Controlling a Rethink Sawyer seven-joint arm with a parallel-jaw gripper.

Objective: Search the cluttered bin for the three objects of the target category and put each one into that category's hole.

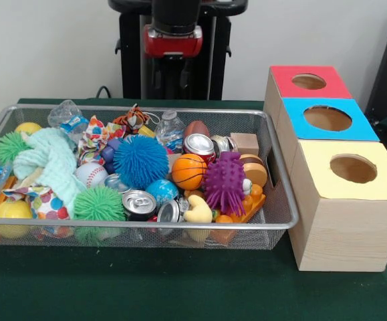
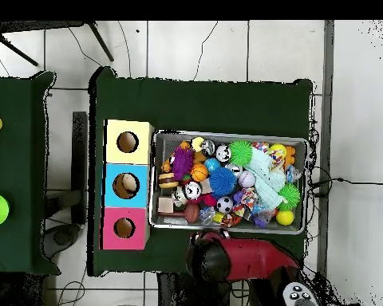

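A full basket of toys beside three boxes

The wire basket [image 1: 281, 175] holds balls, cans and dotted cloths [image 1: 94, 137]. The yellow box's hole [image 1: 353, 168] sits just beside it. The red arm [image 2: 234, 259] is pulled back; its gripper's state cannot be told.

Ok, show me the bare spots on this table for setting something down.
Free: the green cloth strip in front of the wire bin, along the near edge, and the near corner beside the yellow-topped box. Crowded: the bin itself, heaped with balls, cans and cloth; only a narrow gap separates it from the boxes.
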